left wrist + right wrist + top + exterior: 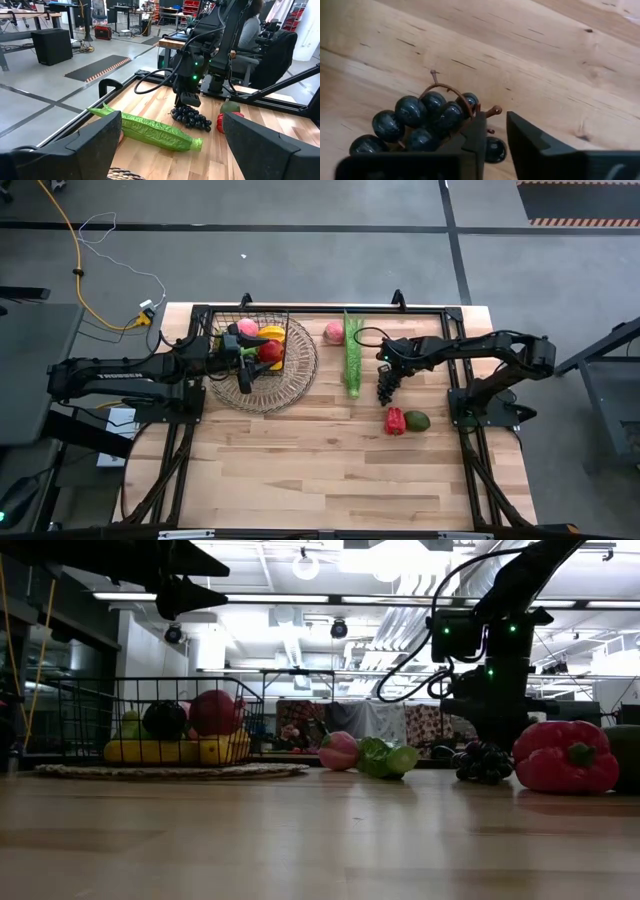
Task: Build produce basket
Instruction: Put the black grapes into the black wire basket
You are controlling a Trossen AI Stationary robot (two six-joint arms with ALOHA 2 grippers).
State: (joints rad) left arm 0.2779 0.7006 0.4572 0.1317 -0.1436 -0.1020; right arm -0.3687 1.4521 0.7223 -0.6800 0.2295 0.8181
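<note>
Nearest the low cam, a red pepper [565,756] was seen lying on the wood table [330,470], w/ a dark green avocado [417,421] just beside it on the right in the high view. Grapes [420,122] were found slightly farther back, just left of the pepper in the low view, resting on the tabletop. The right gripper [495,132] was positioned down over the bunch at its stem end; its fingers [475,132] were drawn close together around the brown stem, w/ only a narrow gap left, approx. clenched on the stem, though a firm hold could not be confirmed.

A long green stalk [352,352] was laid near-to-far at table centre, left of the grapes, w/ a pink peach [334,332] just beside it at the far end.

At far left, the black wire basket [284,322] was set on a round woven tray [300,380]. Bananas [170,751], a red apple [215,712], a dark round fruit [164,719] and other produce were held inside it. The left gripper [243,363] was held above the basket, jaws spread wide, nothing grasped.

A seated person [252,27] was visible beyond the table in the left wrist view.
</note>
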